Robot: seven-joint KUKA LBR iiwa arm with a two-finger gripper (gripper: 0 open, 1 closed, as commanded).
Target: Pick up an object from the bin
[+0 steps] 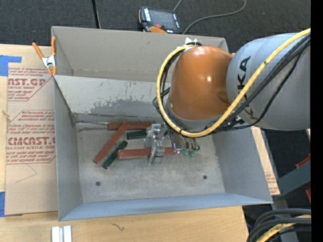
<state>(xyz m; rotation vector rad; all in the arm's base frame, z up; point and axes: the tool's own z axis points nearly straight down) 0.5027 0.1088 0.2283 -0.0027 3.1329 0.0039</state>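
Observation:
My gripper (156, 146) reaches down near the middle of the bin floor, its metal fingers (153, 134) standing over a long red-brown bar that lies flat. The fingertips sit on or around the right part of this bar. A second red-brown bar (112, 141) with a separate dark green bar beside it lies slanted to the left, its upper end near the back wall. A small dark piece (135, 133) lies just left of the fingers. A small green part (190, 152) shows to the right of the gripper.
The orange wrist cover and cables hang over the bin's back right part and hide the floor beneath. Bare grey floor stretches along the front and right of the bin. Sloped walls rise on all sides.

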